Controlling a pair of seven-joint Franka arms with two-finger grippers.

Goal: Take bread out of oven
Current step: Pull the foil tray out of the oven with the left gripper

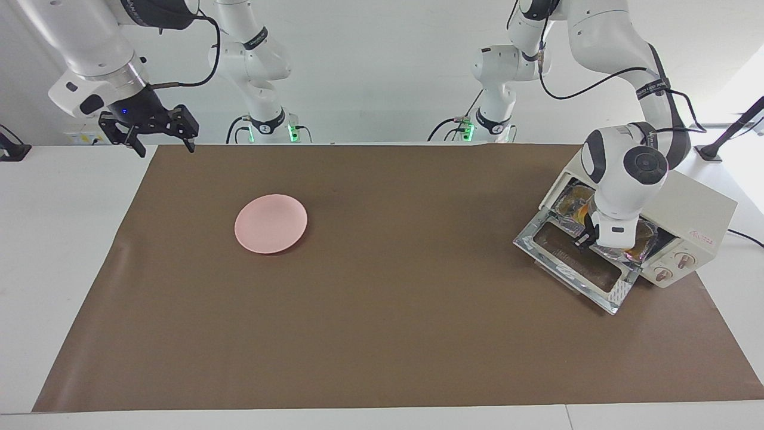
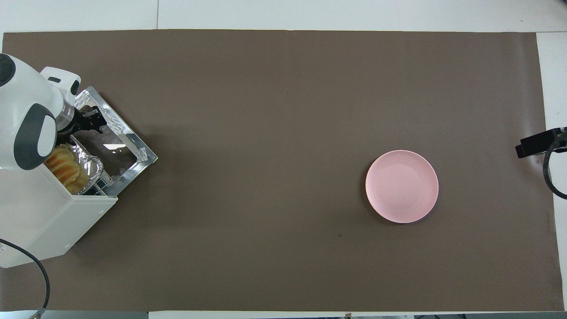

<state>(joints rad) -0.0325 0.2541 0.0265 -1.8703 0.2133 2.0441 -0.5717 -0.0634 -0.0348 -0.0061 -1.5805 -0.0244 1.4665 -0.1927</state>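
The cream-white oven stands at the left arm's end of the table, its glass door folded down flat. Inside it the golden ridged bread lies in a crinkled foil tray, and my left arm's hand hides much of it. My left gripper hangs low over the door's hinge side, right at the foil tray's rim. Contact with the tray cannot be made out. My right gripper waits open in the air just past the middle of the brown mat's edge at the right arm's end.
A round pink plate lies on the brown mat toward the right arm's end. A black cable trails from the oven's back. The right arm's hand shows at the overhead view's edge.
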